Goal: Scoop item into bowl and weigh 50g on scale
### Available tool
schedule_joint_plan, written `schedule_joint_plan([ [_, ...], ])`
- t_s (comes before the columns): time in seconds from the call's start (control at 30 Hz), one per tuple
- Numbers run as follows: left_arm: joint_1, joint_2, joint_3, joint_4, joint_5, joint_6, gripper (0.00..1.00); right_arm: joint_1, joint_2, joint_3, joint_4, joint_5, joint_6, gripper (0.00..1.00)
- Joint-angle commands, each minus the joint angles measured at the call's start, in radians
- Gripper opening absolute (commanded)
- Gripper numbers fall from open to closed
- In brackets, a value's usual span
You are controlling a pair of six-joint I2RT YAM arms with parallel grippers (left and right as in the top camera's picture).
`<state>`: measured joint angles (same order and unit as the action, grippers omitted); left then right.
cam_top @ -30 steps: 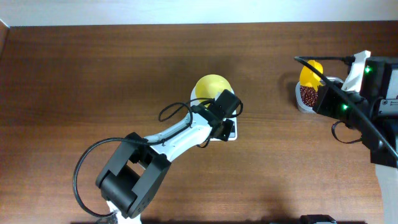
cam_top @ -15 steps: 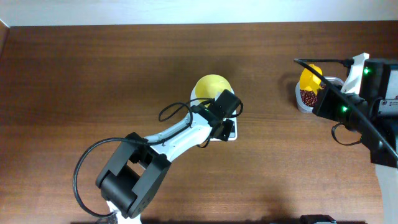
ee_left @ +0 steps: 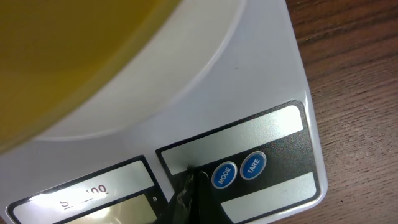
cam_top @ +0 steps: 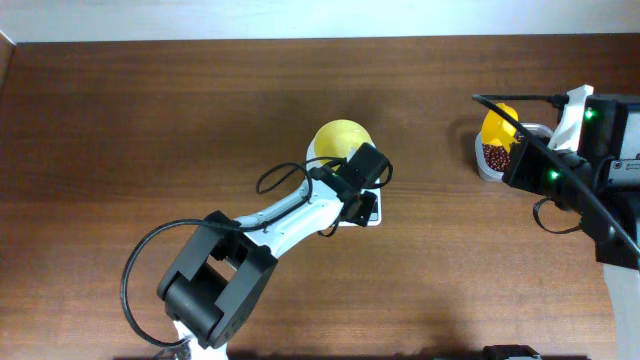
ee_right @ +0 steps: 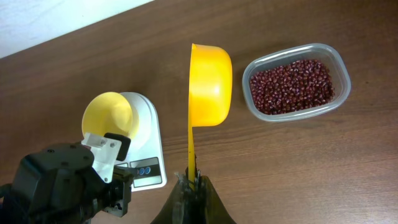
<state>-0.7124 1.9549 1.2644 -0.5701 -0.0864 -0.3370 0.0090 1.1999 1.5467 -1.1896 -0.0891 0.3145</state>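
Note:
The pale yellow bowl (cam_top: 338, 137) stands on the white scale (cam_top: 370, 214); it also shows in the right wrist view (ee_right: 107, 113). In the left wrist view my left gripper (ee_left: 189, 177) is shut, with its tips touching the scale's front panel (ee_left: 273, 81) just left of the blue MODE button (ee_left: 224, 175). My right gripper (ee_right: 193, 180) is shut on the handle of a bright yellow scoop (ee_right: 210, 84) and holds it up beside a clear container (ee_right: 343, 87) of reddish-brown beans (ee_right: 292, 87). No beans show in the scoop or the bowl.
A blue TARE button (ee_left: 254, 165) sits right of MODE, and the grey display (ee_left: 81, 208) is at the panel's left. Dark wood table (cam_top: 150, 120) lies all round. The left arm (cam_top: 270, 225) stretches from the front left to the scale.
The left gripper has barely moved over the scale's front panel. The right arm holds the scoop in nearly the same place.

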Motion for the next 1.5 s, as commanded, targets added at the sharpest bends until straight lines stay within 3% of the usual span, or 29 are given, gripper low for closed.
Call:
schedule_joint_plan([
  [0.0, 0.003, 0.093, -0.039, -0.011, -0.020, -0.010, 0.00, -0.003, -0.002, 0.021, 0.000, -0.008, -0.001, 0.04],
  [0.4, 0.013, 0.093, -0.039, -0.037, -0.019, -0.010, 0.00, -0.003, -0.002, 0.021, -0.002, -0.009, -0.001, 0.04],
  [0.5, 0.017, 0.077, 0.002, -0.110, -0.008, -0.010, 0.00, -0.003, -0.002, 0.021, -0.002, -0.010, -0.001, 0.04],
  [0.63, 0.028, -0.119, 0.114, -0.241, -0.005, -0.010, 0.00, -0.004, -0.002, 0.021, -0.016, -0.012, -0.001, 0.04],
  [0.83, 0.028, -0.648, 0.115, -0.430, -0.031, -0.010, 0.00, -0.003, -0.002, 0.021, -0.068, -0.041, -0.005, 0.04],
  [0.87, 0.028, -0.725, 0.115, -0.459, -0.055, -0.010, 0.06, -0.003, -0.002, 0.021, -0.087, -0.070, -0.005, 0.04],
  [0.93, 0.028, -0.826, 0.115, -0.484, -0.073, -0.010, 0.10, -0.003, -0.002, 0.021, -0.117, -0.114, -0.006, 0.04],
  [1.03, 0.036, -0.892, 0.115, -0.547, -0.183, -0.032, 0.08, -0.003, -0.002, 0.020, -0.165, -0.121, -0.023, 0.04],
  [1.1, 0.100, -0.889, 0.115, -0.559, -0.195, -0.059, 0.08, -0.003, -0.002, 0.020, -0.181, -0.121, -0.023, 0.04],
  [1.23, 0.406, -0.889, 0.114, -0.623, -0.194, -0.119, 0.06, -0.003, -0.002, 0.020, -0.202, -0.116, -0.049, 0.04],
  [1.27, 0.453, -0.889, 0.114, -0.624, -0.193, -0.119, 0.19, -0.003, -0.002, 0.020, -0.199, -0.111, -0.049, 0.04],
  [1.3, 0.481, -0.889, 0.114, -0.628, -0.191, -0.119, 0.40, -0.004, -0.002, 0.020, -0.191, -0.102, -0.049, 0.04],
  [1.33, 0.493, -0.889, 0.114, -0.628, -0.191, -0.119, 0.41, -0.004, -0.002, 0.020, -0.171, -0.095, -0.049, 0.04],
  [1.37, 0.493, -0.889, 0.114, -0.628, -0.192, -0.119, 0.63, -0.004, -0.002, 0.020, -0.133, -0.095, -0.049, 0.04],
  [1.4, 0.493, -0.889, 0.114, -0.628, -0.192, -0.119, 0.99, -0.004, -0.002, 0.020, -0.092, -0.095, -0.049, 0.04],
  [1.47, 0.493, -0.889, 0.114, -0.623, -0.183, -0.119, 0.99, -0.004, 0.006, 0.020, -0.007, -0.074, -0.050, 0.04],
])
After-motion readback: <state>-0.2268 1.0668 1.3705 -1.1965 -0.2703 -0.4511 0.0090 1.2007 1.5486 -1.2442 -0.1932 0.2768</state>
